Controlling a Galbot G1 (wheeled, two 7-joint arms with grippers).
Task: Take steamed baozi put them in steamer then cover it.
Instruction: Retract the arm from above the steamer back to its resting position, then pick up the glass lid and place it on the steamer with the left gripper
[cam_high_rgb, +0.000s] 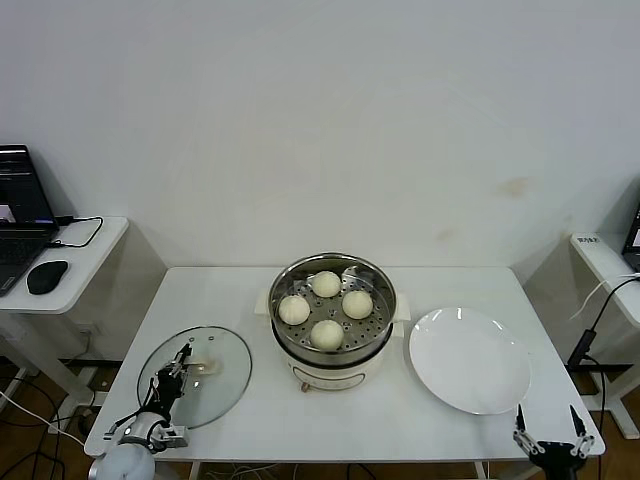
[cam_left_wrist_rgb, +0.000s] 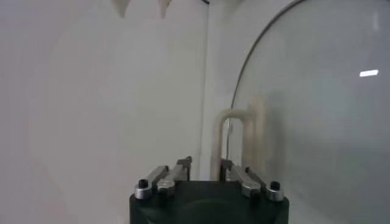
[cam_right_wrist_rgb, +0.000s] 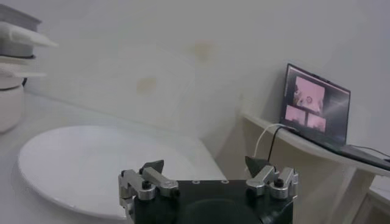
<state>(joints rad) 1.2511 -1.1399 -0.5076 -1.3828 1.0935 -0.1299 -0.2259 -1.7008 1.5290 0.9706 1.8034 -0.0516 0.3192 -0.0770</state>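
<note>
One white table (cam_high_rgb: 250, 400) carrying the following. Item: the steamer (cam_high_rgb: 333, 318), a shiny steel pot on a white cooker base, standing at the table's centre, uncovered. Item: four steamed baozi (cam_high_rgb: 326, 284), cream-white, all lying on the perforated tray inside the pot at roughly 12, 3, 6 and 9 o'clock around the tray's middle, close to one another but each separate. Item: the cover (cam_high_rgb: 200, 372), a clear glass lid with a metal rim, lying flat on the table at about 8 o'clock from the steamer, near the front left corner and apart from the pot. Its cream-white bar handle (cam_left_wrist_rgb: 237, 143) stands up from the centre of the glass. Item: a white plate (cam_high_rgb: 470, 360), at about 4 o'clock from the steamer, just beside the cooker base and bare. Left gripper (cam_high_rgb: 178, 366): over the cover at its handle, jaws drawn nearly together with the handle between them in the left wrist view; whether the fingertips actually press the bar cannot be told. Right gripper (cam_high_rgb: 546, 428): parked low off the table's front right corner, at about 5 o'clock from the plate, jaws spread wide and holding nothing. Surroundings: a side desk at far left with a laptop (cam_high_rgb: 20, 215) and a black mouse (cam_high_rgb: 47, 276); another laptop (cam_right_wrist_rgb: 317, 105) on a shelf at far right.
</note>
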